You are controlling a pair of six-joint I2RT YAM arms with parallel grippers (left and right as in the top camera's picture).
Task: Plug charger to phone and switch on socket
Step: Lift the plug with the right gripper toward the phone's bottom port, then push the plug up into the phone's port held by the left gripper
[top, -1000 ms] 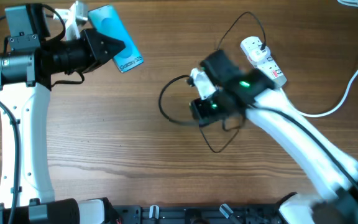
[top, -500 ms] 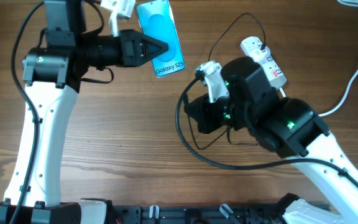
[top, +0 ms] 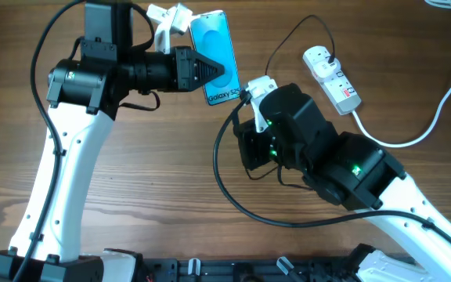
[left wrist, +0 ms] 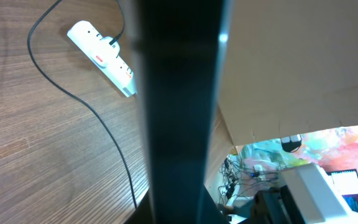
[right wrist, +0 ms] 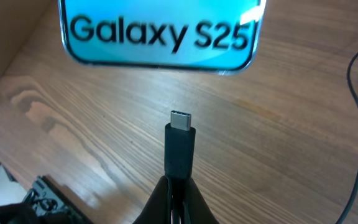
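Neither step is finished: the charger (right wrist: 180, 148) is not yet in the phone (top: 216, 45), and the socket (top: 332, 77) lies untouched at the far right of the table (top: 131, 204), with nothing at its switches, whose state is too small to read. What is done is the pick-up and most of the lining-up. The left end effector (top: 208, 72) is clamped on the phone's edge and holds it raised off the table at the far centre, screen up, lettered end turned toward the right arm. The right end effector (right wrist: 179, 186) is closed tight on the charger's black plug body, with the metal tip sticking out and aimed at the phone's lettered end; in the right wrist view a clear gap of bare table shows between tip and phone, and the tip sits roughly in line with the middle of that end. The black cable trails in a loose loop to the near side and runs back to the socket, where it looks plugged in. Still to do, by my reading: close the gap, seat the plug, then free an arm to press the switch
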